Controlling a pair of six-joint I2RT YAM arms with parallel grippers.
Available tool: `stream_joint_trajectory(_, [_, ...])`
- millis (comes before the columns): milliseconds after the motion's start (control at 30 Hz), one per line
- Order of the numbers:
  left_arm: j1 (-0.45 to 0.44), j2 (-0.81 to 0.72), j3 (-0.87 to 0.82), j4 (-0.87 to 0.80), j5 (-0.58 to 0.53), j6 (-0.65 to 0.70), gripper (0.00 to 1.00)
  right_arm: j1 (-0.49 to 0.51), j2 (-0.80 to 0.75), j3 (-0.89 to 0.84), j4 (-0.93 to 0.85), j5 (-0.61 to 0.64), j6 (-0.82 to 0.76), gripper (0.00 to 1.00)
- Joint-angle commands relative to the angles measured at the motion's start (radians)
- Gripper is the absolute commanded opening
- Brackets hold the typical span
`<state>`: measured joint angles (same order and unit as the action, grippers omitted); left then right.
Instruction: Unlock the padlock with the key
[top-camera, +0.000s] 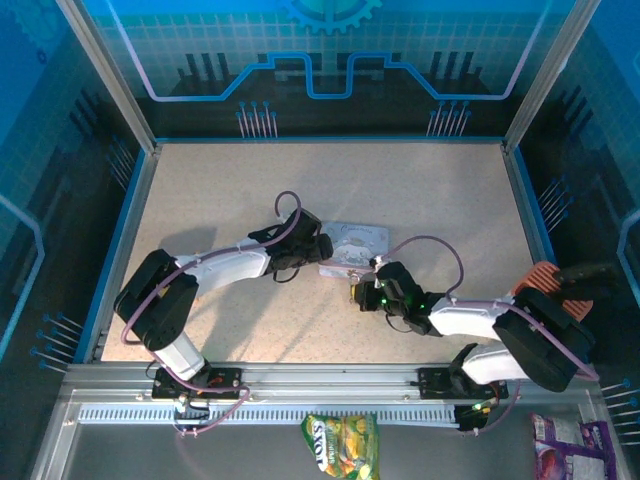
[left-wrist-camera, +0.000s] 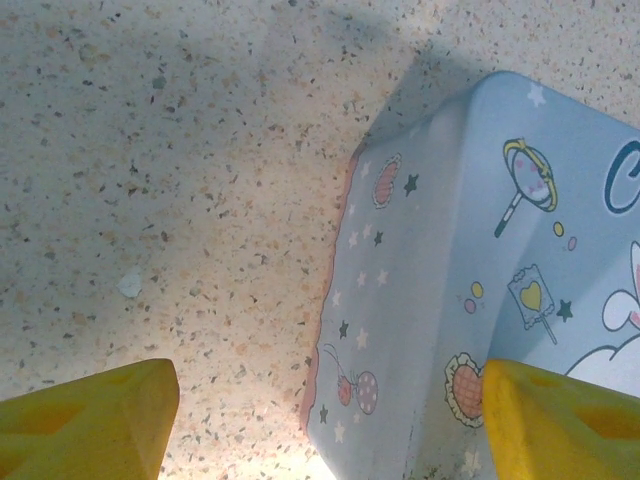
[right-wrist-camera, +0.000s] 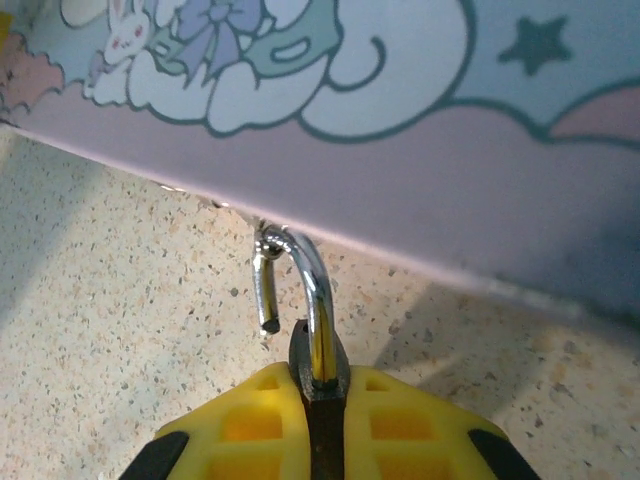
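Right fingers are clamped together on the dark body of the padlock. They hold it edge-on, just beside the side of the tin that faces the arms. From the body the shiny shackle arches up to the foot of the tin's wall and hooks into something small there. It then comes down to a free end that hangs in the air beside the body, not seated in it. Judged from that, the lock looks already sprung or very nearly so. Where the key is I cannot tell.

Left fingers stand wide apart and hold nothing. One is over the bare table just off the tin's corner and the other is over its printed lid. Whether that one touches the lid is unclear. From above, the left gripper sits at the tin's left end and the right gripper at its near side.

To finish well, the right grip should stay firm on the body. The left fingers would best settle on the tin and brace it. The body can then be turned so the free end swings wide, and the hook eased out along its own curve. A straight pull away from the tin would probably just drag the tin along.
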<state>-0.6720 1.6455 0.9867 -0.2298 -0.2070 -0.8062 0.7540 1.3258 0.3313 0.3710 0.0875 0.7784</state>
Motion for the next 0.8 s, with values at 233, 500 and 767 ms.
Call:
stream_joint_trajectory(233, [-0.106,0.012,-0.075,-0.174,-0.097,-0.110,0.78,0.006,-0.081,-0.009,0.026,0.198,0.161,0.00])
stream_joint_trajectory(500, [-0.137,0.020,-0.094,-0.161,-0.119,-0.154,0.78,-0.018,-0.055,-0.018,0.063,0.192,0.220,0.00])
stream_joint_trajectory(767, [-0.142,0.033,-0.092,-0.170,-0.131,-0.168,0.78,-0.039,-0.042,0.027,-0.109,0.266,0.242,0.00])
